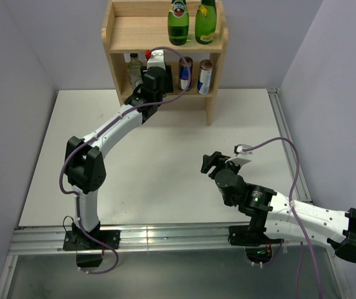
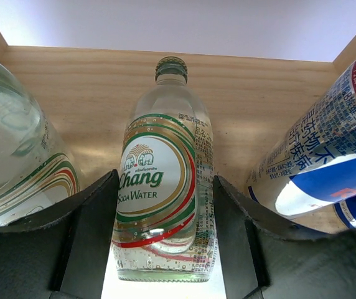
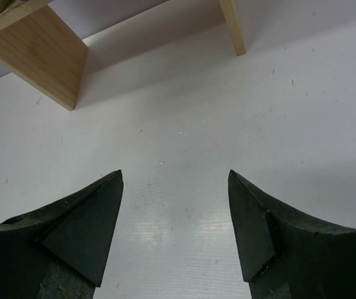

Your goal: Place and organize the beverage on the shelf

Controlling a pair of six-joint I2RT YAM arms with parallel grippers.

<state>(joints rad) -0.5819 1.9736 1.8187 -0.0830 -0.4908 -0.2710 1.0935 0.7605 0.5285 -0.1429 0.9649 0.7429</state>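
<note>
A clear Chang soda water bottle with a green cap stands upright between my left gripper's black fingers, which press on both its sides. In the top view that gripper reaches into the middle tier of the wooden shelf, and its wrist hides the bottle. Whether the bottle's base rests on the tier I cannot tell. My right gripper hovers well above the white table, open with nothing between its fingers.
Two green bottles stand on the top tier. On the middle tier are another clear bottle to the left and two cans to the right, one can close beside my right finger.
</note>
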